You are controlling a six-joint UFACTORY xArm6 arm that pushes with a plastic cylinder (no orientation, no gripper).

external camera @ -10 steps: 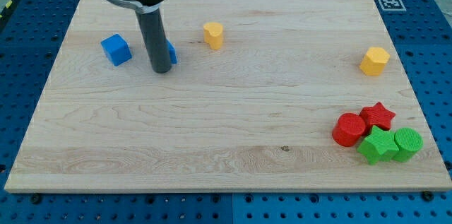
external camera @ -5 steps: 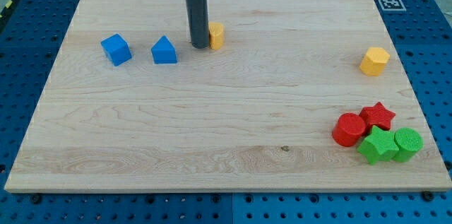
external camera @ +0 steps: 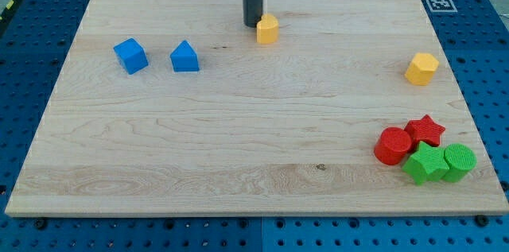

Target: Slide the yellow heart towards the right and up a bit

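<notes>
The yellow heart [external camera: 268, 29] lies on the wooden board [external camera: 238, 125] near the view's top, a little right of centre. My tip [external camera: 252, 23] stands right against the heart's upper left side. The dark rod rises from there out of the view's top.
A blue cube [external camera: 130, 56] and a blue house-shaped block [external camera: 184, 57] lie at the view's left. A yellow hexagon [external camera: 421, 69] lies at the right. A red cylinder [external camera: 392, 145], red star [external camera: 425, 130], green star [external camera: 425, 164] and green cylinder [external camera: 459, 161] cluster at the bottom right.
My tip moved from beside the blue house block rightward and upward to the yellow heart. The heart has slid to the right and slightly up with it.
</notes>
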